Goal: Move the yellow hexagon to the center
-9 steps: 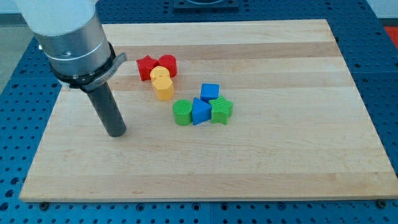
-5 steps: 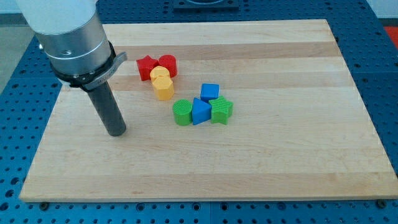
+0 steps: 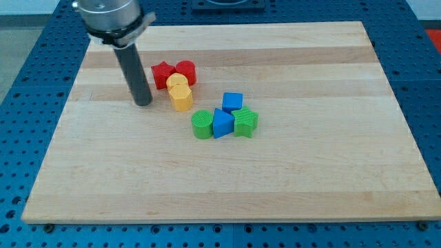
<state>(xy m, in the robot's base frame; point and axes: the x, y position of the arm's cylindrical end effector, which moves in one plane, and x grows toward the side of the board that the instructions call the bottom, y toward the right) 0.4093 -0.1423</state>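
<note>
The yellow hexagon [image 3: 182,98] sits on your surface [image 3: 275,165], left of center. At its 9 o'clock, just apart, rests your tool's tip [image 3: 143,103], a bare rod gripping nothing. At 12 o'clock, a yellow round block [image 3: 176,82] touches it.

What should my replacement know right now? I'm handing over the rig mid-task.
My tip rests on the board just to the view's left of the yellow hexagon, not touching it. The hexagon sits against a yellow cylinder, below two red blocks. Green and blue blocks cluster near the centre. Nothing pushed yet; the hexagon must go toward the view's lower right, to the centre.
</note>
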